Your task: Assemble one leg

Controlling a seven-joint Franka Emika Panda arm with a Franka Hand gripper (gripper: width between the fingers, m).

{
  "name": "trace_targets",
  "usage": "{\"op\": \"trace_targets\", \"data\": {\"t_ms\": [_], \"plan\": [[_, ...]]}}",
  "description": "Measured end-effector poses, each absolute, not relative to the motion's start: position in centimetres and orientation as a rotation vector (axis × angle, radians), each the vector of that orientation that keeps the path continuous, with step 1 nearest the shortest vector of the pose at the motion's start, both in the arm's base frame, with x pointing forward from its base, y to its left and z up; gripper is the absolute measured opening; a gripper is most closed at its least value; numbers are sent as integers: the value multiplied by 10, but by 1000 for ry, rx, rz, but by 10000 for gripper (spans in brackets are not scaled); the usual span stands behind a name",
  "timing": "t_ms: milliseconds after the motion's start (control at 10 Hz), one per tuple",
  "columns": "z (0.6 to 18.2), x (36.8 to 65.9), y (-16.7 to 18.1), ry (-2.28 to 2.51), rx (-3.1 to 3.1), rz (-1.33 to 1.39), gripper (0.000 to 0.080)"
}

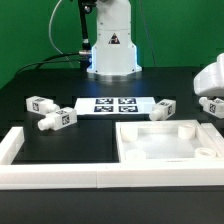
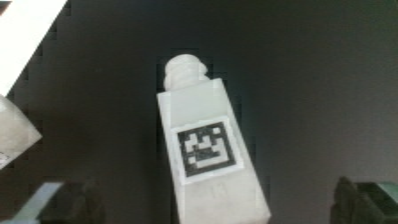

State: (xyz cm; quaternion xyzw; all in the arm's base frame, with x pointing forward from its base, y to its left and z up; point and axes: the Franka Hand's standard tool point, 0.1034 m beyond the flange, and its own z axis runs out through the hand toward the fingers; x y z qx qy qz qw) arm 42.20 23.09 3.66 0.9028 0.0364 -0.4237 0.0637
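Currently the gripper [image 2: 205, 200] hangs over one leg [image 2: 199, 135] with its fingers [image 2: 45, 200] spread wide. One dark finger shows on each side of the leg, and neither touches it. Nothing is pinched.

The leg lies flat on the black table [image 1: 100, 135], tag face up. Its ribbed peg end [image 2: 187, 70] points away from the fingers. This is judged to be the leg at the exterior view's right edge [image 1: 212, 105], beneath the white arm housing.

The spread suits a straddling approach: the blocky tagged body sits between the fingers, so a closing move would clamp its flat sides and leave the peg end free for insertion.

Three spare legs [image 1: 40, 104] [image 1: 58, 120] [image 1: 163, 108] lie beside the marker board [image 1: 115, 103]. The tabletop [image 1: 165, 140] rests near the front, recess up, so its corner sockets can be reached from above. No leg is fitted yet.
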Motion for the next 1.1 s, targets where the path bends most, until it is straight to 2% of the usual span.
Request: {"op": "trace_targets", "data": {"t_ms": [100, 300, 500, 700, 800, 1000, 1100], "plan": [[33, 418, 230, 93, 2723, -1293, 649], [11, 399, 225, 48, 2677, -1373, 649], [8, 395, 222, 43, 2655, -1402, 649], [7, 395, 222, 45, 2655, -1403, 381], [7, 394, 222, 47, 2654, -1406, 282], [8, 396, 221, 47, 2659, -1404, 282], [20, 409, 214, 31, 2695, -1393, 282]]}}
